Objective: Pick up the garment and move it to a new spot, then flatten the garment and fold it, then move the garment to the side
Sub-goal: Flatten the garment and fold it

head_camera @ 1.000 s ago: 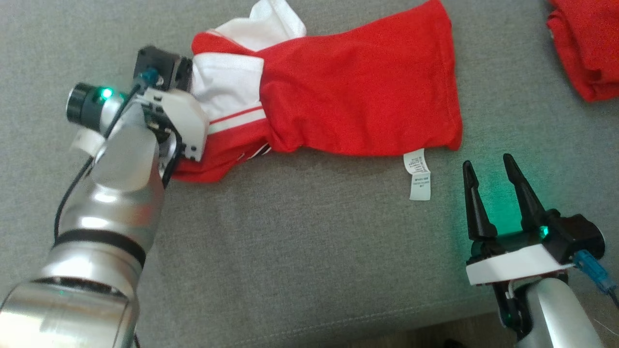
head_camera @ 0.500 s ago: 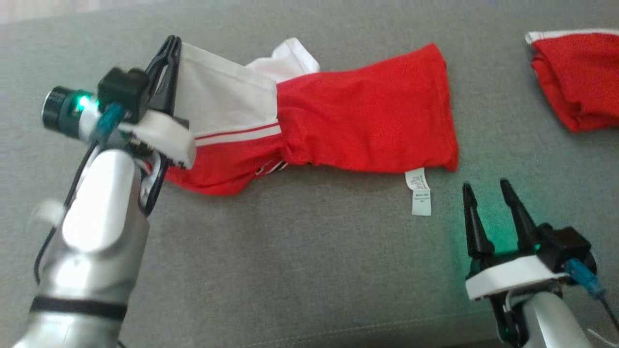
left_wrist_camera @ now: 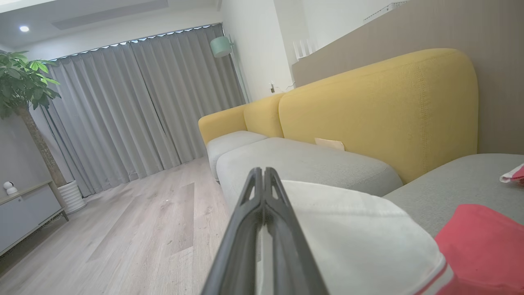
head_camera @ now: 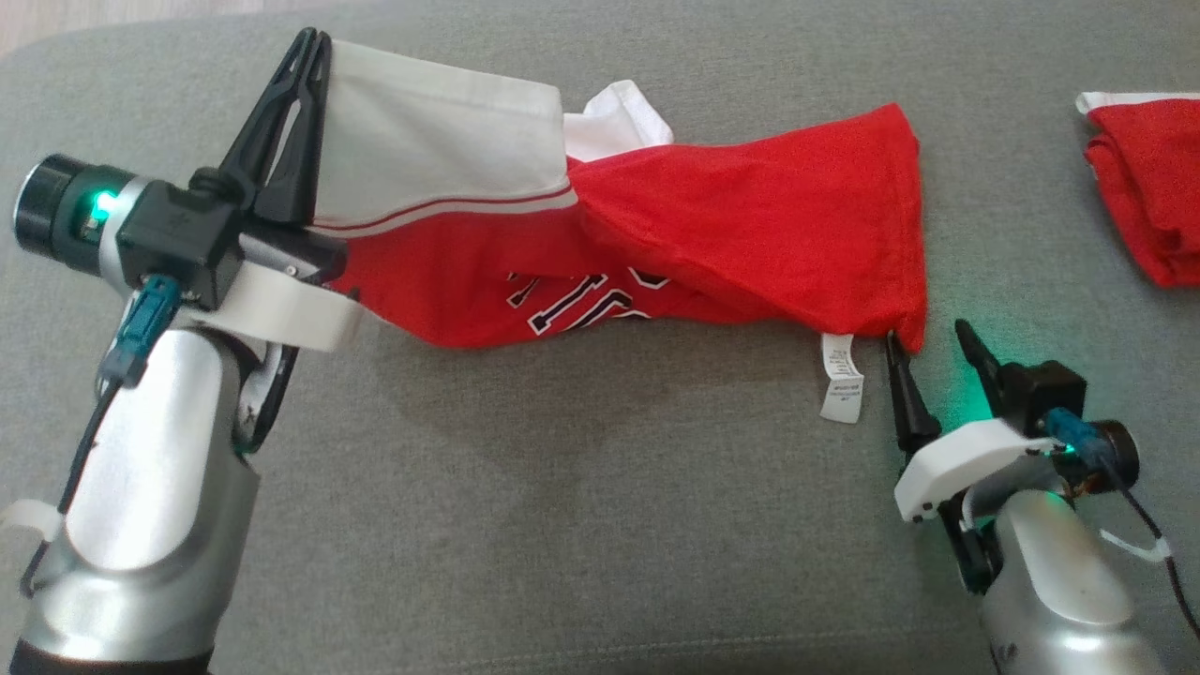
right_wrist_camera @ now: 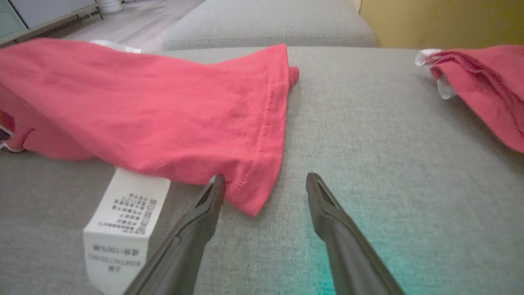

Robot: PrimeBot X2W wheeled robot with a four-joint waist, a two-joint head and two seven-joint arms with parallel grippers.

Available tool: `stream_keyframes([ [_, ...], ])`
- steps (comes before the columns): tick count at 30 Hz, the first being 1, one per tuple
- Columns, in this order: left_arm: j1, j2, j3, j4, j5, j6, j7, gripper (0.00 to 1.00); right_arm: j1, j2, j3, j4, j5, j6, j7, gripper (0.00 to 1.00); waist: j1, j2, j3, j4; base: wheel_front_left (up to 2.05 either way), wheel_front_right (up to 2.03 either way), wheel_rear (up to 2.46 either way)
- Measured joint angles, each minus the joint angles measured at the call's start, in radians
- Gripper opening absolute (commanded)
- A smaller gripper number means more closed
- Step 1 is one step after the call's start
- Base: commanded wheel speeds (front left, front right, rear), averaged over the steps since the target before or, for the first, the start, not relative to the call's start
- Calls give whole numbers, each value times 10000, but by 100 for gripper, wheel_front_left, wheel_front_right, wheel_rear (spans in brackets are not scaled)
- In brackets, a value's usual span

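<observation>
Red-white garment (head_camera: 731,225), stretched, one end raised

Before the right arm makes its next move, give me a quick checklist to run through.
1. Left fingers shut on the white edge of the garment: ok.
2. Right fingers open: ok.
3. Red hem corner between the right fingers: ok, close to one finger.
4. Right fingers low enough to catch the cloth: cannot tell.
5. Care label outside the right fingers: ok, beside them.
6. Other red garment apart from this one: ok, off to the right.
</observation>
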Motion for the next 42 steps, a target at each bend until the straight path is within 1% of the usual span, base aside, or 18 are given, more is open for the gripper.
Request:
stream_keyframes([
  [4,34,19,-23,-63,0,10,0,0,-105,8,-44,560,-201,0,-71,100,0,0,56,128,0,0,0],
  [8,30,31,-54,-63,0,10,0,0,-447,13,13,888,-102,0,-79,100,0,0,76,241,0,0,0],
  [9,29,35,-59,-61,0,10,0,0,-509,23,59,959,8,0,-79,57,0,0,72,259,0,0,0],
  [10,26,40,-67,-58,0,10,0,0,-565,29,142,1034,82,0,-81,26,0,0,65,272,0,0,0],
  [11,22,44,-77,-56,0,10,0,0,-593,31,242,1091,132,0,-113,0,0,0,54,280,0,0,0],
  [15,19,86,-117,-25,0,12,2,0,-583,54,431,1112,339,0,-123,0,0,0,-66,283,0,0,0],
  [17,20,159,-123,-42,2,23,2,0,-514,36,470,817,472,0,-121,0,0,0,-209,268,0,0,0],
  [20,29,303,-119,-81,0,33,0,0,-313,-105,545,23,709,0,-121,0,0,0,-507,212,0,0,0],
  [21,64,416,-107,-130,-2,25,0,0,-69,-272,546,-527,895,0,-121,0,0,0,-760,150,0,0,0],
  [27,105,675,-82,-416,-422,-224,0,0,477,-1011,255,-2226,1212,0,-31,0,0,0,-1751,-84,0,0,0],
  [32,-24,920,-58,-792,-907,-479,13,0,405,-1588,207,-3988,1586,0,915,0,-1,0,-2568,-333,0,0,0],
  [36,-842,1041,-153,-970,-1072,-568,219,0,103,-1956,155,-5085,1960,0,1862,0,-1,0,-3015,-515,0,0,0],
  [38,-1507,1058,-240,-974,-1139,-617,286,0,-227,-2184,150,-5336,1973,0,2339,0,-1,0,-3116,-589,0,0,0],
  [42,-2871,1047,-506,-314,-1417,-654,512,0,-1084,-2236,163,-5273,2224,0,3394,0,-1,0,-3004,-603,0,0,0],
])
